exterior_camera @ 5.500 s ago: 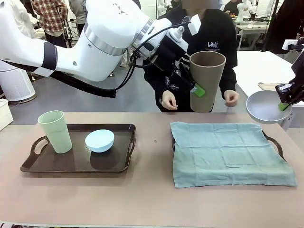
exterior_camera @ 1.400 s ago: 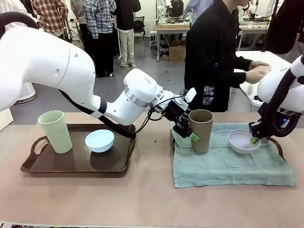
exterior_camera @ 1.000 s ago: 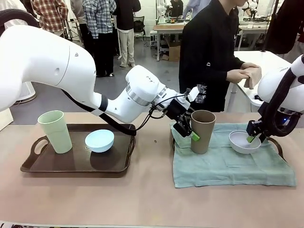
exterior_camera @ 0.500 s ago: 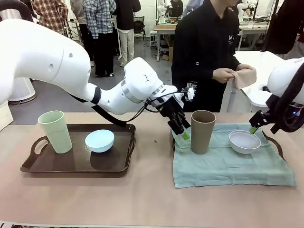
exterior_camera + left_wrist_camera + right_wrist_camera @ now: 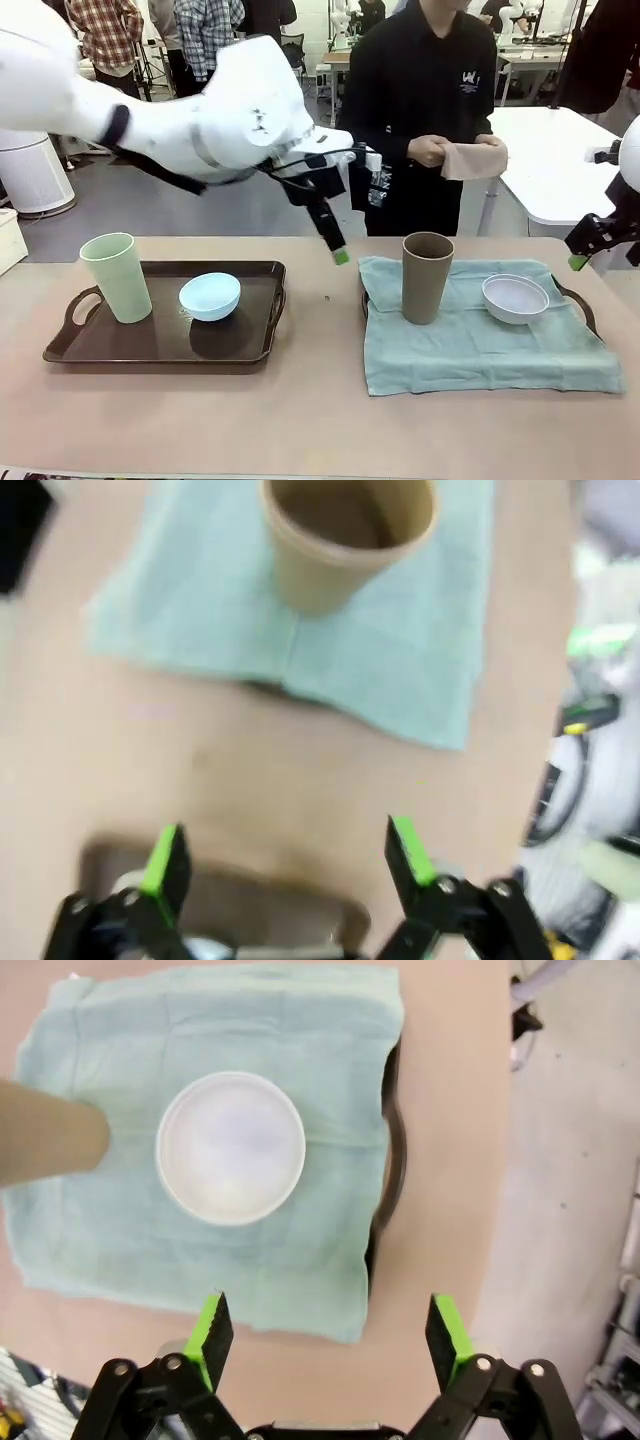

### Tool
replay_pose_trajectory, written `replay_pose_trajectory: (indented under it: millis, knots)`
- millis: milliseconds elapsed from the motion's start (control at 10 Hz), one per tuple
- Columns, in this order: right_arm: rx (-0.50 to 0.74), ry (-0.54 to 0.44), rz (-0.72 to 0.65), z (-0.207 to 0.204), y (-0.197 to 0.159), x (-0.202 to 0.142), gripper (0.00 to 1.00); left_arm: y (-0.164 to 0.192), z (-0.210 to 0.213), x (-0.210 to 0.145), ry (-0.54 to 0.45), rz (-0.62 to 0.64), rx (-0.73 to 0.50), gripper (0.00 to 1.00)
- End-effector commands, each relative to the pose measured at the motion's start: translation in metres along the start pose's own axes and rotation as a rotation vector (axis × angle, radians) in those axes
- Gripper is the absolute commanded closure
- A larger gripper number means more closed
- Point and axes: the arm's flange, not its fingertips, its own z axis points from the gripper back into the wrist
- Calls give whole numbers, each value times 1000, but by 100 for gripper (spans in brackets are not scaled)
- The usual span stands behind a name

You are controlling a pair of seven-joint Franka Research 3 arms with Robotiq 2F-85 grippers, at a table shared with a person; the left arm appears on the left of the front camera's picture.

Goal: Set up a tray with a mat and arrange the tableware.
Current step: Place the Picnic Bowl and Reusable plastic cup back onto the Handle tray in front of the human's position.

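A tan-brown tumbler (image 5: 426, 277) stands upright on the teal mat (image 5: 480, 335) that covers the right tray (image 5: 586, 304). Beside it on the mat sits the white bowl (image 5: 515, 298). The left wrist view shows the tumbler (image 5: 345, 535) and the mat (image 5: 400, 660), the right wrist view the bowl (image 5: 231, 1146). On the left tray (image 5: 160, 345) are the pale green tumbler (image 5: 117, 277) and the light blue bowl (image 5: 210, 296). My left gripper (image 5: 338, 252) hangs open above the table between the trays, holding nothing (image 5: 285, 855). My right gripper (image 5: 582, 258) is open, raised right of the bowl (image 5: 330, 1335).
A person stands at the far side behind the right tray, holding a folded beige cloth (image 5: 470, 160) in both hands. Bare table lies between the two trays and along the front edge. A white table (image 5: 560, 160) stands at the back right.
Both grippers have let go: the left has pulled back left and up from the tan-brown tumbler, the right has lifted away to the right from the white bowl. The person turned toward the table with the cloth.
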Motion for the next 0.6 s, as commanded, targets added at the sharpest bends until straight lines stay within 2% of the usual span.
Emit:
replay_pose_trajectory:
  millis: [0,200,300,400,500]
  knots:
    - [-66,48,19,29,27,-18,0,-44,62,-42,133,195,82,0]
    - [-71,50,37,55,40,-31,0,-78,122,-89,162,299,167,0]
    - [-54,37,21,62,39,-34,0,-85,144,-110,161,406,189,0]
    - [-51,14,40,60,35,-33,0,-96,155,-125,102,355,184,0]
    - [-56,42,51,58,39,-32,0,-77,134,-92,154,335,173,0]
